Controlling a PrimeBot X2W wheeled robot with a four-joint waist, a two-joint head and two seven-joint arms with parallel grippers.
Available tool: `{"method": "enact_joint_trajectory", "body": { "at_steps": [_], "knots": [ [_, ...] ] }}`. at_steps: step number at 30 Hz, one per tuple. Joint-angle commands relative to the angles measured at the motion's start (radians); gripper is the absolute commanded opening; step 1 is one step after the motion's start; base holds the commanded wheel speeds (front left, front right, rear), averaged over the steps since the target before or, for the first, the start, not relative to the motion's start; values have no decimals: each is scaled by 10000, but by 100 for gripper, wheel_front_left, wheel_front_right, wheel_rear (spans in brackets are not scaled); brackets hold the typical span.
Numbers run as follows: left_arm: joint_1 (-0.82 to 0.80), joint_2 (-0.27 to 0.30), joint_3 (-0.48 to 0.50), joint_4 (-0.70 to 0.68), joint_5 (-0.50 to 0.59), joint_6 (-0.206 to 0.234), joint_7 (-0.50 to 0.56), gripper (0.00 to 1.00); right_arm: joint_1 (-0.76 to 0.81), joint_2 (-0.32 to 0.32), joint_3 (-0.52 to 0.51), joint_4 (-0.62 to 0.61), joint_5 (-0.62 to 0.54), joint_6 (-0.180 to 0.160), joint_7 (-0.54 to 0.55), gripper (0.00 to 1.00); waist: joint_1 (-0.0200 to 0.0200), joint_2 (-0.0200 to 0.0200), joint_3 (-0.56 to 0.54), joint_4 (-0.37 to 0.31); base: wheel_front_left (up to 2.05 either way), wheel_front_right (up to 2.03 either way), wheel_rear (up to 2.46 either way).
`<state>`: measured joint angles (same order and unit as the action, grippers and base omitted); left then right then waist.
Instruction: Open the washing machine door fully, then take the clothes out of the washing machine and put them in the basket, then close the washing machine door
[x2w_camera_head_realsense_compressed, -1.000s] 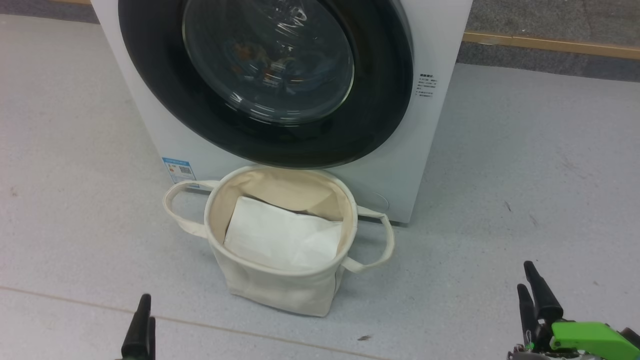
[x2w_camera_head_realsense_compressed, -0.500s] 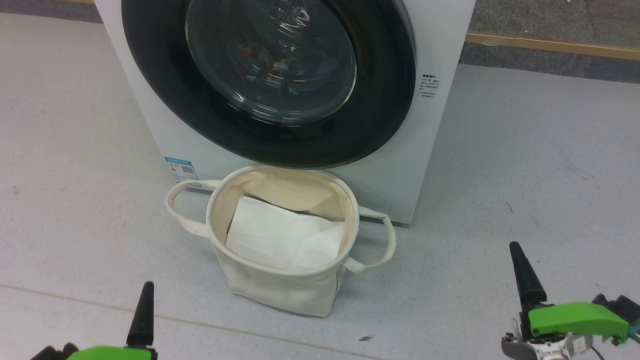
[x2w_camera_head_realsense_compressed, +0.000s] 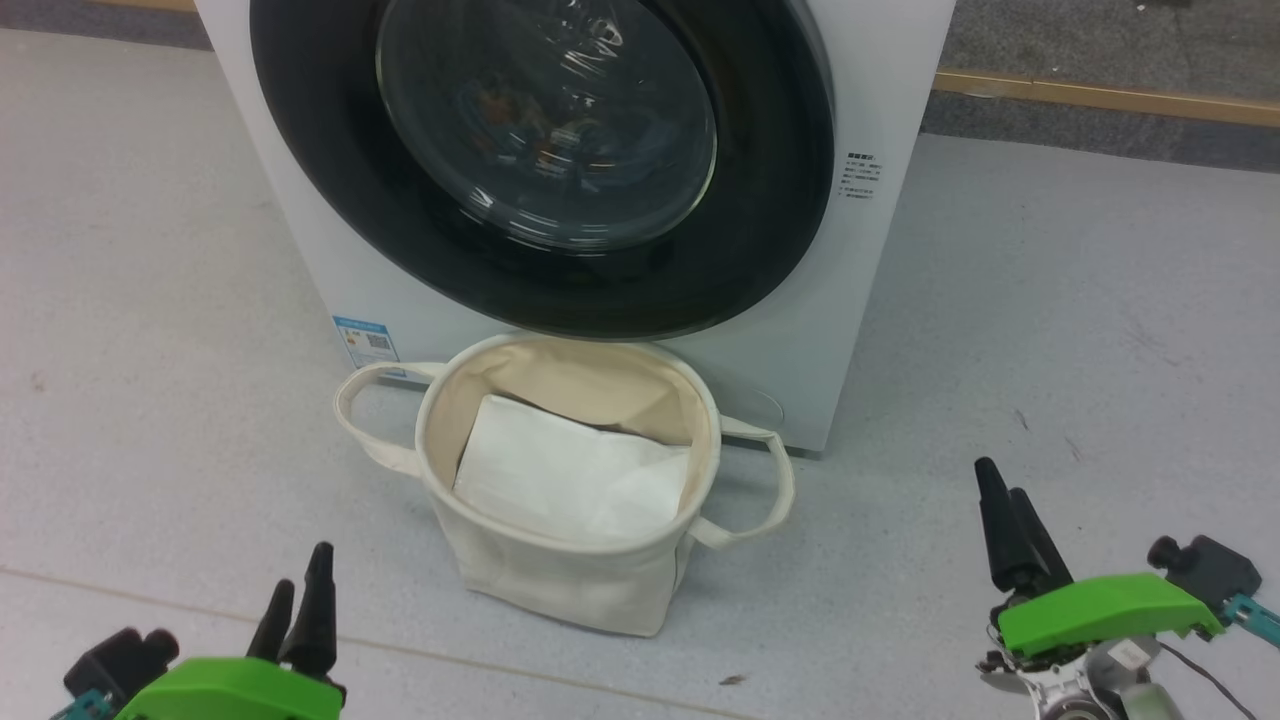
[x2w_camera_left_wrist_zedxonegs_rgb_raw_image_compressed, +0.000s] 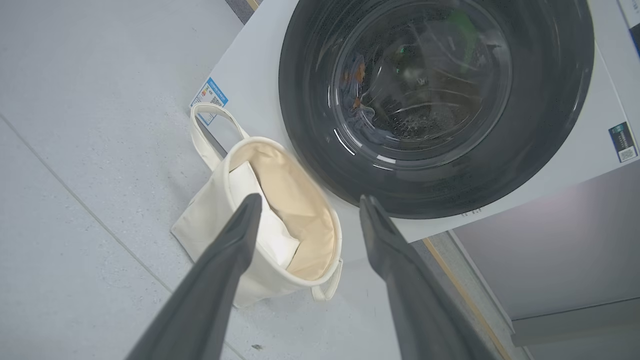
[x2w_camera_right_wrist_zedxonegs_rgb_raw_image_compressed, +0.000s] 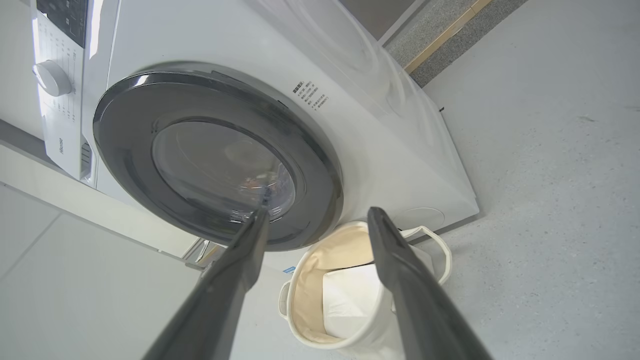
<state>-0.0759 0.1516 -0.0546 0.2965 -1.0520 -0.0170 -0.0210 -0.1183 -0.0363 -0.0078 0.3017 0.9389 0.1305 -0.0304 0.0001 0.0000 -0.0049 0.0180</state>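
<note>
Your left gripper (x2w_camera_head_realsense_compressed: 302, 585) and right gripper (x2w_camera_head_realsense_compressed: 1003, 485) both hang near you, fingers spread and empty. The washing machine door (x2w_camera_head_realsense_compressed: 545, 120) sits shut just beyond the basket (x2w_camera_head_realsense_compressed: 570, 590). Expect it to be rigid, glossy and slippery: hook the black rim's edge, not the glass.

Looking like a laundry corner: white washing machine (x2w_camera_head_realsense_compressed: 870, 300) standing on bare grey floor (x2w_camera_head_realsense_compressed: 1080, 300), canvas basket (x2w_camera_head_realsense_compressed: 560, 590) sitting right in front, wooden strip (x2w_camera_head_realsense_compressed: 1100, 95) running along the floor behind.

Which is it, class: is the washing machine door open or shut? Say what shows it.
Shut. The door lies flush against the machine front, with clothes seen dimly through it.
</note>
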Motion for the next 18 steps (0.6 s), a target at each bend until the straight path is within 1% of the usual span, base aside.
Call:
{"method": "enact_joint_trajectory", "body": {
  "at_steps": [1, 3, 7, 8, 18],
  "knots": [
    [-562, 389, 51, -379, 524, 95, -127, 100, -613, -63, 188, -439, -428, 2, -164, 100, -1, 0, -5, -6, 0, 0, 0],
    [-640, 573, -151, -368, 1096, 226, -105, 100, -667, -65, 262, -435, -773, 2, -223, 100, -1, 0, -12, -7, 0, 0, 0],
    [-793, 720, -414, -476, 1817, 384, -156, 100, -786, -69, 381, -479, -1367, 2, -340, 100, -1, 0, -11, 0, 0, 0, 0],
    [-849, 791, -502, -532, 2092, 433, -201, 100, -841, -71, 408, -492, -1669, 2, -399, 100, -1, 0, -7, 4, 0, 0, 0],
    [-944, 1076, -697, -707, 3091, 705, -507, 100, -1024, -81, 495, -528, -3016, 2, -691, 100, -1, 0, 4, 37, 0, 0, 0]
  ]
}}
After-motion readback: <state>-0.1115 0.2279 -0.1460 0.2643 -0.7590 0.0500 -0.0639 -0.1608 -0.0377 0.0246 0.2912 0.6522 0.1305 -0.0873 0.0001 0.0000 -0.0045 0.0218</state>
